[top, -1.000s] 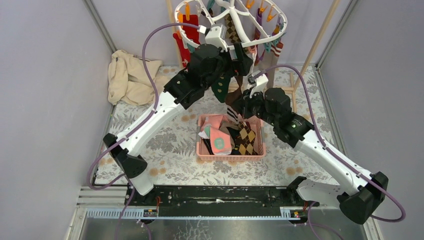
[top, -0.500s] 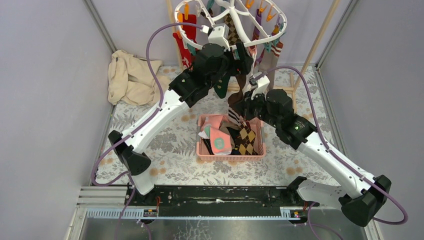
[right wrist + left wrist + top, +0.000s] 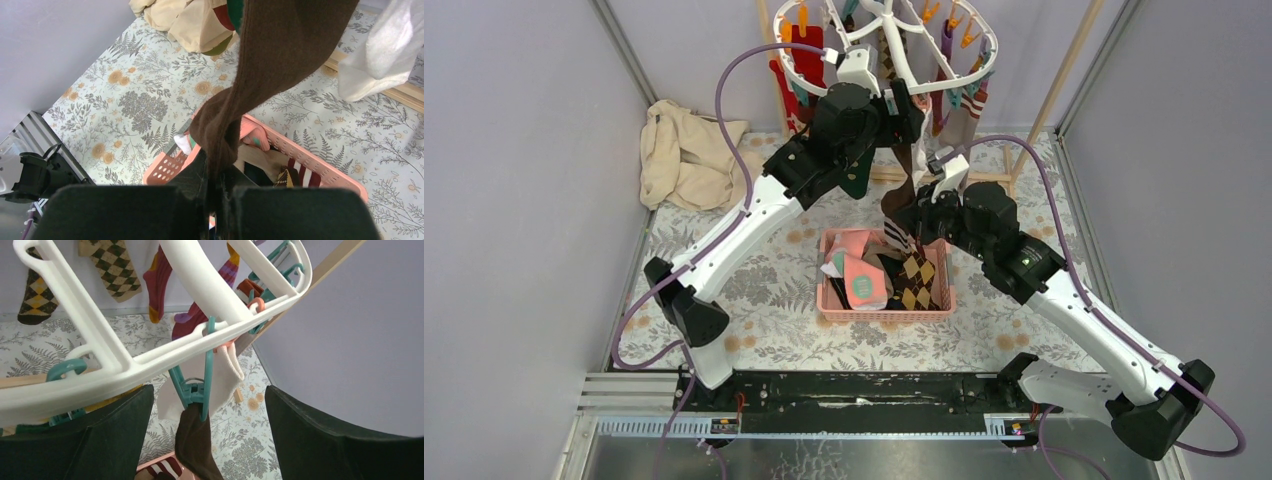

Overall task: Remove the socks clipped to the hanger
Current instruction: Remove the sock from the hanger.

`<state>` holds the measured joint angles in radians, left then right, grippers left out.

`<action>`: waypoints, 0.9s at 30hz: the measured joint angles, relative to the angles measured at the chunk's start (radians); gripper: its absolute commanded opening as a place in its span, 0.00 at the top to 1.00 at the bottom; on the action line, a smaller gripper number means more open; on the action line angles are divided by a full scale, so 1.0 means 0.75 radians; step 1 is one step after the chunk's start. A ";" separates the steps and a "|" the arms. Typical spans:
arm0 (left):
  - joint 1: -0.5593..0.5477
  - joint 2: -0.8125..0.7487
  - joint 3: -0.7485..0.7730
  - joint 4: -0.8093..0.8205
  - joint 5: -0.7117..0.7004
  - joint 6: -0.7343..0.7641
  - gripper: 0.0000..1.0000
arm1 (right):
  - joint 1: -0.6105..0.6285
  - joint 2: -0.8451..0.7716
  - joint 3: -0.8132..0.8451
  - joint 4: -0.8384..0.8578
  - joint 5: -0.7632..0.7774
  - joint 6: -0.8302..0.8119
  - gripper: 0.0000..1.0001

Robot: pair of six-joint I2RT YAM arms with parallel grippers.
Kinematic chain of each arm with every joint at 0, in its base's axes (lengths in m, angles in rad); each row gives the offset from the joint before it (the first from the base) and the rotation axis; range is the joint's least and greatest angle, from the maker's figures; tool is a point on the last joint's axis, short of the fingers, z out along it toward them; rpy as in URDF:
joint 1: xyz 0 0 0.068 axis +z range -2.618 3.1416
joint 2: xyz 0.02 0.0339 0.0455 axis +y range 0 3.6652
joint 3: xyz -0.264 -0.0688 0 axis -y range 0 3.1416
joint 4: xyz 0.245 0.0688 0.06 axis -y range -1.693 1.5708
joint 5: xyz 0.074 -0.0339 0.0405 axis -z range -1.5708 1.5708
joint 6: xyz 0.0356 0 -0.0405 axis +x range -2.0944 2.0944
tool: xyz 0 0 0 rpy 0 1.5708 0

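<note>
Left gripper straddles a teal clip on the hanger, jaws spread; right gripper clenches the brown sock, awaiting release.

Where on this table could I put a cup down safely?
Bare floral tablecloth shows in front of the pink basket and beside the right wall. Crowded at the back: hanger, hanging socks, left arm, right arm; a beige cloth fills the back left.

Floral-patterned table carries a pink basket and crumpled beige cloth.
</note>
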<state>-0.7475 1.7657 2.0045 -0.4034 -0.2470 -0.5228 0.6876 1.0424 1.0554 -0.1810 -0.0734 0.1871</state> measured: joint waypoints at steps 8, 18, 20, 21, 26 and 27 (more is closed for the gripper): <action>0.027 0.020 0.013 0.019 -0.008 -0.003 0.22 | 0.009 0.000 0.000 -0.007 -0.001 0.001 1.00; 0.058 0.041 0.013 0.021 -0.028 -0.006 0.28 | 0.017 0.003 0.000 -0.017 -0.001 0.001 1.00; 0.063 0.041 0.013 0.027 -0.033 -0.006 0.33 | 0.017 0.007 0.000 -0.017 -0.001 0.001 1.00; 0.065 0.041 0.013 0.028 -0.035 -0.006 0.36 | 0.017 0.009 0.000 -0.017 -0.001 0.001 1.00; 0.081 0.041 0.013 0.030 -0.036 -0.013 0.54 | 0.019 0.013 0.000 -0.020 -0.001 0.000 1.00; 0.083 0.041 0.013 0.030 -0.036 -0.012 0.59 | 0.019 0.014 0.001 -0.023 -0.001 0.000 1.00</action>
<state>-0.6849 1.7962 2.0140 -0.3813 -0.2741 -0.5320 0.7017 1.0531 1.0557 -0.1982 -0.0742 0.1871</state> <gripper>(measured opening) 0.521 0.055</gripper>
